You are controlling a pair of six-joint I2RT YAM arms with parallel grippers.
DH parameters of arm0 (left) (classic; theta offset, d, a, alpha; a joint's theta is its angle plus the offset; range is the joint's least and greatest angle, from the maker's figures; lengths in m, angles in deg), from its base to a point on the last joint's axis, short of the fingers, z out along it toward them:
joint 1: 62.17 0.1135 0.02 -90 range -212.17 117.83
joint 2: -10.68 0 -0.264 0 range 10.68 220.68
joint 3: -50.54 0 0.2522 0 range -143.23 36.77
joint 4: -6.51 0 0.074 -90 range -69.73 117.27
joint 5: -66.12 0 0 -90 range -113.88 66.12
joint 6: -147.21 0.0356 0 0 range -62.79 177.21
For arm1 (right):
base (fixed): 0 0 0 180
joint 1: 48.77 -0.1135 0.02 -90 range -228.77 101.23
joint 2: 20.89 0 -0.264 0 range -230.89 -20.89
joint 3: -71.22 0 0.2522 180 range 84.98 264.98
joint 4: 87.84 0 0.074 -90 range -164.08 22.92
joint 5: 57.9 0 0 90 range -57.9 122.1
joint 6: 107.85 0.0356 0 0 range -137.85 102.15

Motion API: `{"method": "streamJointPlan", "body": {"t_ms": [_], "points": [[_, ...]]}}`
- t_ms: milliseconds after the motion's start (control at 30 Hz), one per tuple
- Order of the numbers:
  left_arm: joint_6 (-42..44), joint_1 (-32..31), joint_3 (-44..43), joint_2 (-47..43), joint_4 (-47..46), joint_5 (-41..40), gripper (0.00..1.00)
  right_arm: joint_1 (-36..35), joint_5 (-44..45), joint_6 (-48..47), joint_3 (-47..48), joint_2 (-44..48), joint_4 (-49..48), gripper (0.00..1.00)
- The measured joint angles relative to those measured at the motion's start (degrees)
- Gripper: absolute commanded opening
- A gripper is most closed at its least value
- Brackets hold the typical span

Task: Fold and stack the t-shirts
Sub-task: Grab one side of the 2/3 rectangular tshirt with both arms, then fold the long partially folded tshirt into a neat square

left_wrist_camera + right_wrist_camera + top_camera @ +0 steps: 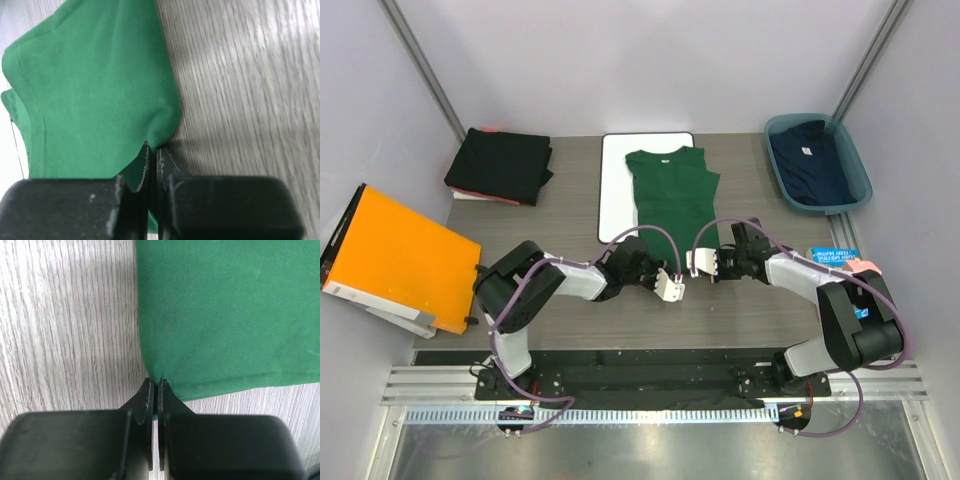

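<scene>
The dark green t-shirt point(670, 190) lies flat, partly on the white board point(616, 205). My left gripper point(642, 250) is shut on the shirt's near left corner; the left wrist view shows the cloth point(100, 90) pinched between the closed jaws of the gripper point(152, 147). My right gripper point(728, 243) is shut on the near right corner, and in the right wrist view the green cloth point(225, 315) is pinched at the gripper's tips point(155, 382). Black folded t-shirts point(500, 165) sit at the back left. The navy t-shirt point(810, 160) lies in a bin.
The blue-green bin point(861, 172) stands at the back right. The orange folder point(405, 260) lies at the left edge. A small blue packet point(835, 255) lies by the right arm. Grey walls close in both sides.
</scene>
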Motion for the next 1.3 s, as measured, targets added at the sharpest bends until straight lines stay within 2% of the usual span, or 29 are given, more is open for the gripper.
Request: {"method": "streamJointPlan", "body": {"t_ms": [200, 533, 733, 967, 1100, 1300], "points": [[-0.5, -0.1, -0.2, -1.9, 3.6, -0.3, 0.0, 0.0, -0.3, -0.1, 1.6, 0.5, 4.3, 0.01], [-3.0, -0.2, -1.1, -26.1, 27.0, 6.4, 0.0, -0.7, -6.7, -2.6, 9.7, 12.2, 26.1, 0.01], [-5.2, -0.3, -6.7, -32.1, 43.8, 13.4, 0.0, -0.9, -11.1, -4.1, 16.5, 16.0, 39.4, 0.01], [-10.2, -2.7, -8.3, -39.8, 52.3, 19.7, 0.0, -1.6, -15.5, -4.8, 24.9, 20.1, 52.7, 0.01], [-11.4, -4.1, -8.1, -42.3, 53.3, 20.5, 0.0, -2.0, -16.5, -3.8, 28.1, 20.5, 54.5, 0.01], [-9.7, -3.6, -7.5, -40.4, 51.7, 17.5, 0.0, -3.0, -13.5, -1.0, 28.1, 17.0, 46.9, 0.01]]}}
